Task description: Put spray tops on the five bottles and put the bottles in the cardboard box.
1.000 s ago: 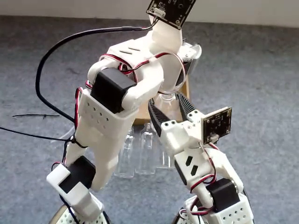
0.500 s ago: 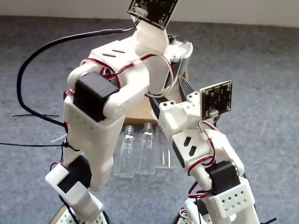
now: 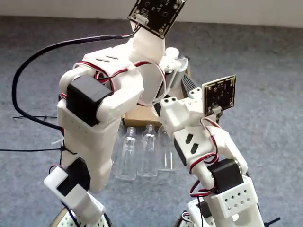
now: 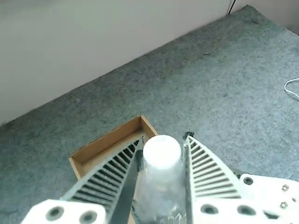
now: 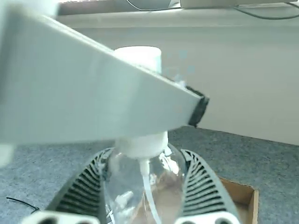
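Three bottles (image 3: pixel 149 153): lie in a row on the worktop (image 3: pixel 265 71), necks bare as far as I can tell. The box (image 3: pixel 142 116) lies just behind them at 12 o'clock.
Fourth bottle (image 5: pixel 140 198): held upright above the box, at about 1 o'clock from the row.
Right claw (image 5: pixel 147 156): closed on the bottle's shoulders.
Left claw (image 4: pixel 162 140): opening around the white top (image 4: pixel 161 154), which sits on the bottle's neck.
Step in hand: letting go of the top, by my reading.
How to do it well: keep the right claw firm and still. Open the left claw without tilting the top. Release only once it sits flush.
Right wrist view adds: the dip tube (image 5: pixel 147 186) running down inside the bottle, and a left finger (image 5: pixel 93 102) crossing in front of the top.
Left wrist view adds: the top seen from above, with the box's rim beyond at 10 o'clock.
High view adds: where the row lies against the box and both arms.
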You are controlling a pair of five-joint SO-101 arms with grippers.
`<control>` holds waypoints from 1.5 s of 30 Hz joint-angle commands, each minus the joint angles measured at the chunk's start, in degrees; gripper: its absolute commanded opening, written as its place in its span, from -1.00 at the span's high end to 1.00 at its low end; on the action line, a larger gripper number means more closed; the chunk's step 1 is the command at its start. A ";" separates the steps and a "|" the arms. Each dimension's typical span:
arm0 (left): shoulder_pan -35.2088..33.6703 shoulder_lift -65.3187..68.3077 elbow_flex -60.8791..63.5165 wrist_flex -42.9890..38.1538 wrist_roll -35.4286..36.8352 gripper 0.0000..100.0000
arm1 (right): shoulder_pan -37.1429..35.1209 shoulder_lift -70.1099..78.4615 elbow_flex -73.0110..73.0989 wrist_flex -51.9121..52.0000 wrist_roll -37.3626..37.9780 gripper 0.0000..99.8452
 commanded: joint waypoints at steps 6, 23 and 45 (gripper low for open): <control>-1.36 -15.78 12.26 0.09 -6.95 0.71 | 0.75 -0.13 -2.95 -0.04 -0.09 0.99; -21.41 -52.88 56.57 0.09 -10.46 0.59 | 0.92 11.74 1.63 -4.62 4.13 0.99; -52.35 -91.38 140.00 -35.78 -21.98 0.59 | 1.71 68.00 -34.77 -22.55 3.78 0.99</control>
